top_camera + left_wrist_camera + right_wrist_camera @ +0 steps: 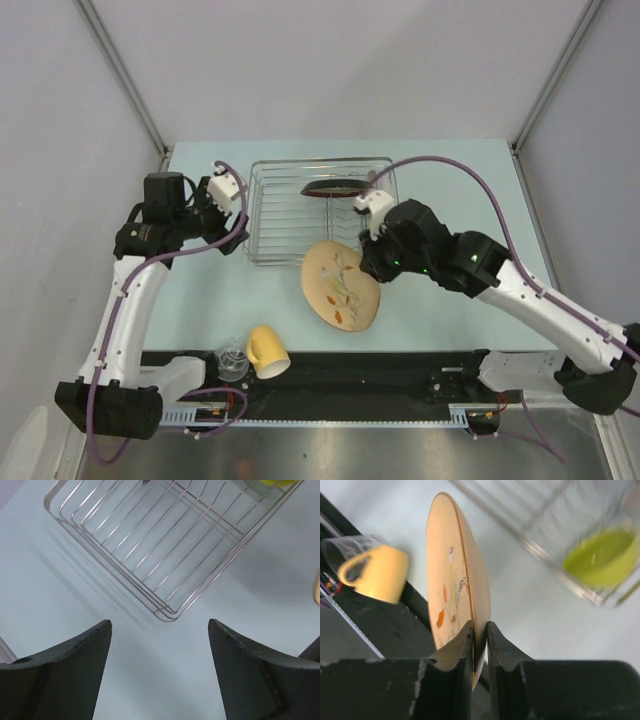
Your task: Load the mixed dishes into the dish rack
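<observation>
Beige patterned plate (pixel 455 570) is clamped at the rim by the right fingers (pixel 457 652), on edge just in front of the dish rack (pixel 275 215), probably to slot between dividers. Left fingers (pixel 75 655) spread wide, empty, by the rack corner.

There are two plates, one beige patterned plate (pixel 342 285) and one dark red-rimmed plate (pixel 332 188), plus one yellow mug (pixel 267 350), one small clear glass (pixel 232 364), one lime-green bowl (pixel 600 557) and one silver wire dish rack (pixel 266 218).
</observation>
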Motion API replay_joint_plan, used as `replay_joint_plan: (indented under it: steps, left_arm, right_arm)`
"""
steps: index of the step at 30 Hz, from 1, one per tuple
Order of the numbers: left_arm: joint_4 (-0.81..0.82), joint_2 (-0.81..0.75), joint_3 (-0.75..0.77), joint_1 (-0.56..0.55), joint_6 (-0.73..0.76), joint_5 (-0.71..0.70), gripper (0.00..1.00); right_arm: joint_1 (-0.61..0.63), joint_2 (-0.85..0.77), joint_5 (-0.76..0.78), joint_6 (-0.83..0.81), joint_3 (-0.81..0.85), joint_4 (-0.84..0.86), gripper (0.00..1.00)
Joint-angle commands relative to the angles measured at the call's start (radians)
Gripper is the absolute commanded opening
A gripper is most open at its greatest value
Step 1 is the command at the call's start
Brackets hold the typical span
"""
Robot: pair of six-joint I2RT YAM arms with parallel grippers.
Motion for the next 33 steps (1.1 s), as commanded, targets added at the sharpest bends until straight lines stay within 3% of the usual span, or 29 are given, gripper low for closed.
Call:
replay_joint_plan:
  steps: [1,4,5,6,7,10,13,16,19,25,30,32,33]
  left_arm:
    - [0.034,-0.003,-0.029,0.079,-0.057,0.139,0.83]
    - [0.057,-0.003,-0.054,0.102,-0.080,0.151,0.82]
    - [0.063,-0.004,-0.063,0.110,-0.085,0.153,0.83]
    - [0.069,-0.004,-0.067,0.113,-0.091,0.156,0.83]
    - [0.081,-0.006,-0.072,0.113,-0.093,0.159,0.83]
    - [0.092,0.003,-0.081,0.142,-0.094,0.154,0.83]
    - [0.101,0.017,-0.086,0.154,-0.097,0.160,0.83]
    - [0.117,0.025,-0.095,0.159,-0.108,0.162,0.82]
    - [0.127,0.025,-0.107,0.159,-0.116,0.171,0.82]
    - [0.140,0.043,-0.202,0.154,-0.062,0.199,0.83]
    - [0.077,0.074,-0.205,0.123,0.054,0.174,0.81]
    - [0.051,0.080,-0.207,0.053,0.111,0.160,0.81]
    - [0.035,0.078,-0.210,0.030,0.125,0.138,0.81]
  right_arm:
    - [0.112,0.084,0.248,-0.282,0.360,0.067,0.00]
    - [0.155,0.057,0.386,-0.605,0.298,0.337,0.00]
    - [0.172,0.046,0.438,-0.710,0.193,0.429,0.00]
    - [0.182,0.037,0.450,-0.805,0.147,0.610,0.00]
    - [0.183,0.035,0.448,-0.993,0.102,0.685,0.00]
    - [0.118,0.093,0.405,-1.177,0.062,0.810,0.00]
    - [0.060,0.129,0.368,-1.232,0.074,0.894,0.00]
    - [-0.012,0.167,0.283,-1.122,0.141,0.846,0.00]
    - [-0.087,0.193,0.207,-0.860,0.155,0.700,0.00]
    - [-0.089,0.068,0.091,-0.396,-0.134,0.588,0.00]
    - [-0.156,-0.078,-0.139,0.035,-0.280,0.476,0.01]
    - [-0.196,-0.112,-0.274,0.138,-0.343,0.434,0.17]
    - [-0.221,-0.129,-0.303,0.175,-0.371,0.430,0.34]
